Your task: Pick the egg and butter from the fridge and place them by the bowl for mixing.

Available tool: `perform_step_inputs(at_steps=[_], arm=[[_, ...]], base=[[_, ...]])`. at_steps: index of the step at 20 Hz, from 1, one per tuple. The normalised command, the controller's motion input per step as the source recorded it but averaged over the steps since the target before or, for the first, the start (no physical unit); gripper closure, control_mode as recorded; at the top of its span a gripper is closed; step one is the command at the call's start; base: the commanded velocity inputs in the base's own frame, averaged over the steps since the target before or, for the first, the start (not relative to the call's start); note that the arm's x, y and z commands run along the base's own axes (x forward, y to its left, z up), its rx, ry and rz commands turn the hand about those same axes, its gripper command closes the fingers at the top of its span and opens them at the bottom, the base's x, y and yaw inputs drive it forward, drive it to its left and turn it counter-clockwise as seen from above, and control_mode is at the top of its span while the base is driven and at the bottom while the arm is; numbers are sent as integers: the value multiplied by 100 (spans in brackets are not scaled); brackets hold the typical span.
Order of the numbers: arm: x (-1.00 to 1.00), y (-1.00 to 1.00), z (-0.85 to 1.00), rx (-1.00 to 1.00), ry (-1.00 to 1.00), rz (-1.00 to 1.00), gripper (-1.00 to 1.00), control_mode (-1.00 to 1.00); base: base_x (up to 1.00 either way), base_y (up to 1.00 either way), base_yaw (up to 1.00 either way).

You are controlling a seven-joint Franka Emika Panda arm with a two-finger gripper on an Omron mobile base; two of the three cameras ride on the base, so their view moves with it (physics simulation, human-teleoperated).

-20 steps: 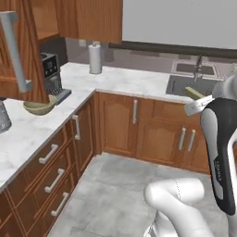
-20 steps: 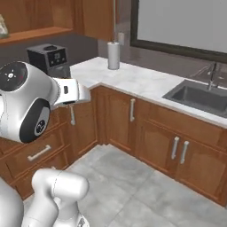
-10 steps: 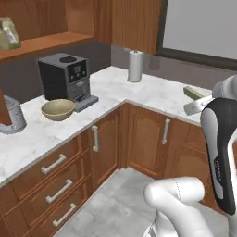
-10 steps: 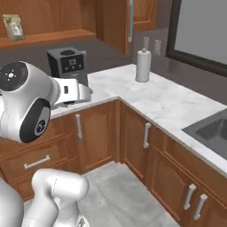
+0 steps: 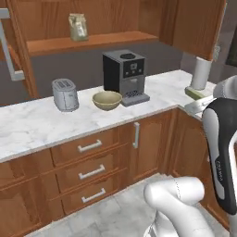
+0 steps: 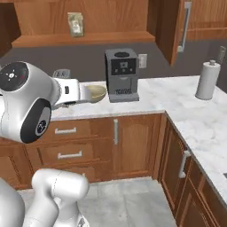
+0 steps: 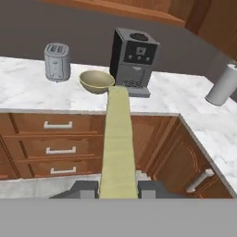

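Note:
My gripper [image 7: 118, 190] is shut on the butter [image 7: 118, 143], a long pale yellow-olive stick that juts forward between the two dark fingertips [image 7: 85, 190]. In the hand view its far end points at the tan bowl [image 7: 96, 81], which stands on the marble counter between the toaster and the coffee machine. The left base view has the butter [image 5: 193, 92] at the right edge, well to the right of the bowl [image 5: 107, 100] and held above the counter's corner. In the right base view the bowl [image 6: 96, 91] peeks out from behind my white hand. The egg and the fridge are out of view.
A black coffee machine [image 5: 125, 76] stands right of the bowl and a silver toaster [image 5: 65, 94] left of it. A paper towel roll [image 6: 207, 80] stands on the counter's right wing. A bag [image 5: 77, 27] sits on the wooden shelf above. Drawers and cabinet doors run below the counter [image 5: 37, 125].
The whole scene has slid sideways in both base views as the base turned; the sink has left the picture and the bowl and coffee machine now sit near the middle. The butter stays gripped.

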Motion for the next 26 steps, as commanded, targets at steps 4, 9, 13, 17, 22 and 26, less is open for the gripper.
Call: perform_step_inputs(at_steps=[4, 9, 13, 17, 22, 26], arm=[[0, 0, 0, 0, 0, 0, 100, 100], [0, 0, 0, 0, 0, 0, 100, 100], [0, 0, 0, 0, 0, 0, 100, 100], [0, 0, 0, 0, 0, 0, 100, 100], [0, 0, 0, 0, 0, 0, 100, 100], [0, 0, 0, 0, 0, 0, 100, 100]], base=[[0, 0, 63], [25, -1, 52], [62, -25, 20], [92, -4, 18], [68, 2, 15], [1, 0, 6]])
